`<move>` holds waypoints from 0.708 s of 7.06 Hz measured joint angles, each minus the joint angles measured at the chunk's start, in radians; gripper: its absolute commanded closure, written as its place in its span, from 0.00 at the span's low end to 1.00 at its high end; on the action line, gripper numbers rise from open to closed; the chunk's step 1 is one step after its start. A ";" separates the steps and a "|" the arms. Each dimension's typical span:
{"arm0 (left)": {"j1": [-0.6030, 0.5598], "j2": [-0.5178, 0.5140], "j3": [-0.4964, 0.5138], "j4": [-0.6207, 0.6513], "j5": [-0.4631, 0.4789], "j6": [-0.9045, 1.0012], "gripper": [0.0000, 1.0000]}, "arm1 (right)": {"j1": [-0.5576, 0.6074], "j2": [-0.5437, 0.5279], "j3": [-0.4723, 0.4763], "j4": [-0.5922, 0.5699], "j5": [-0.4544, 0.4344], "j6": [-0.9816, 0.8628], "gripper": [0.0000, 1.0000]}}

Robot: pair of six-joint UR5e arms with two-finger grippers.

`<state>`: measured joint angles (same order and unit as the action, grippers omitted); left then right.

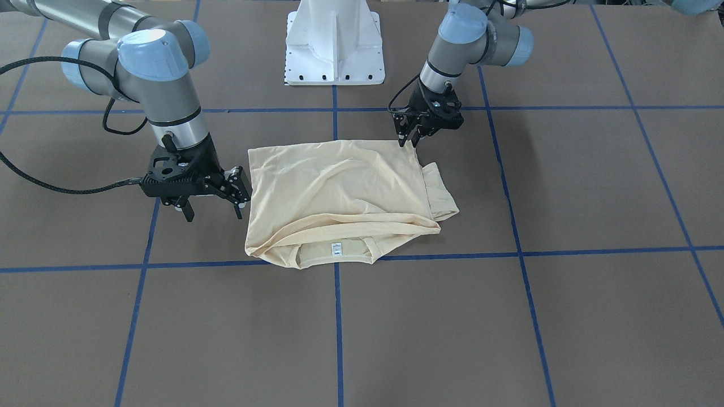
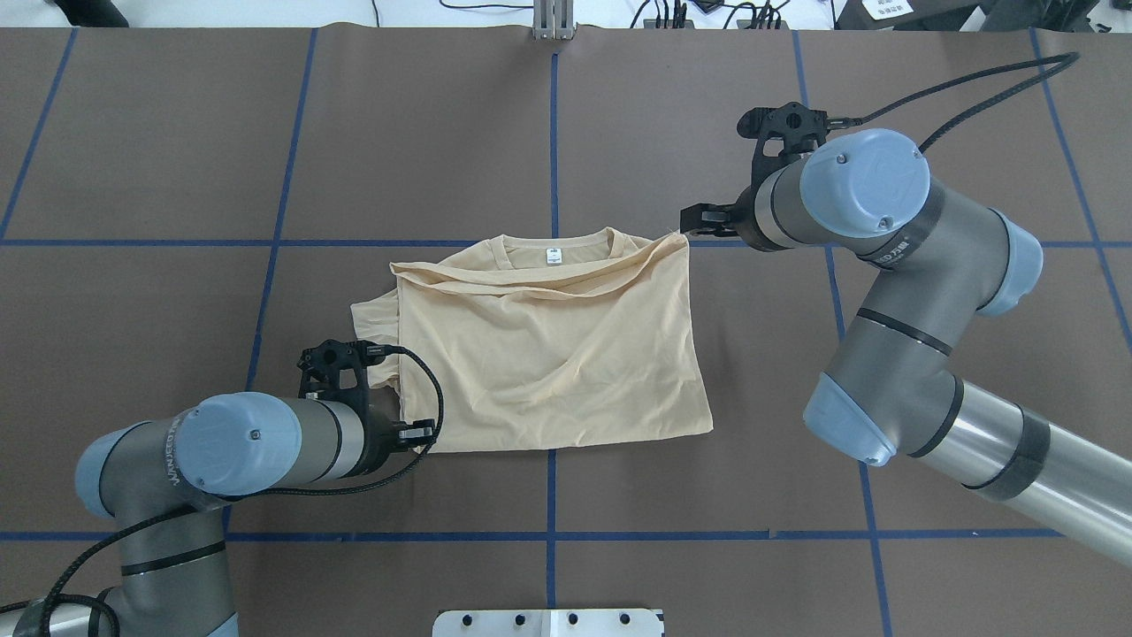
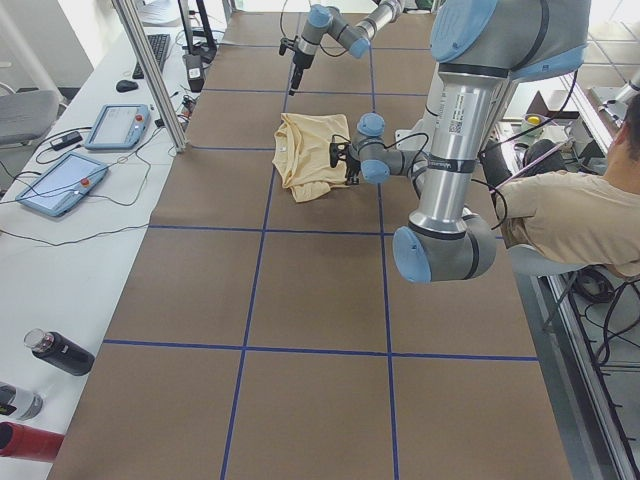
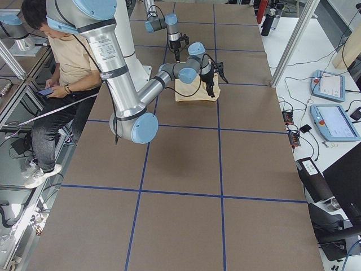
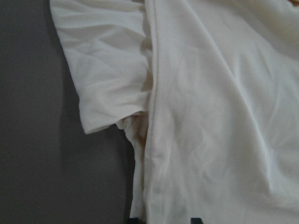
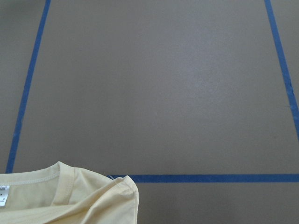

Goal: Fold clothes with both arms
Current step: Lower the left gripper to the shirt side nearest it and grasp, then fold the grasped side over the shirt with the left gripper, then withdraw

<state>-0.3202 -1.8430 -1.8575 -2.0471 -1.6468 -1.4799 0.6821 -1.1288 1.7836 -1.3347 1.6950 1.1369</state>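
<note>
- The cream T-shirt (image 2: 548,354) lies folded mid-tabletop (image 2: 707,106), with its collar on the far side.
- The left pincer (image 1: 408,137) is closing at the shirt's near left corner.
- The right pincer (image 1: 213,212) is released, just beside the far right shoulder.

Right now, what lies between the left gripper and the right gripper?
Just the folded T-shirt, spanning diagonally from the left gripper at one corner to the right gripper at the opposite one, as the overhead view shows.

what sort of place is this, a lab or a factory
Probably a robotics lab: a table gridded with blue tape, teach pendants on a side bench, and a person seated alongside.
</note>
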 measured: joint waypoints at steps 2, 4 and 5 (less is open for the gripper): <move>-0.009 0.017 -0.021 0.006 0.002 0.010 1.00 | -0.001 -0.001 -0.001 -0.001 -0.001 0.006 0.01; -0.055 0.086 -0.063 0.009 0.003 0.106 1.00 | -0.001 -0.002 -0.003 0.000 -0.001 0.008 0.01; -0.113 0.108 -0.059 0.009 0.004 0.188 1.00 | -0.002 -0.002 -0.003 0.000 -0.001 0.010 0.01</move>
<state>-0.4330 -1.7351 -1.9166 -2.0378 -1.6426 -1.2923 0.6805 -1.1310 1.7806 -1.3346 1.6935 1.1467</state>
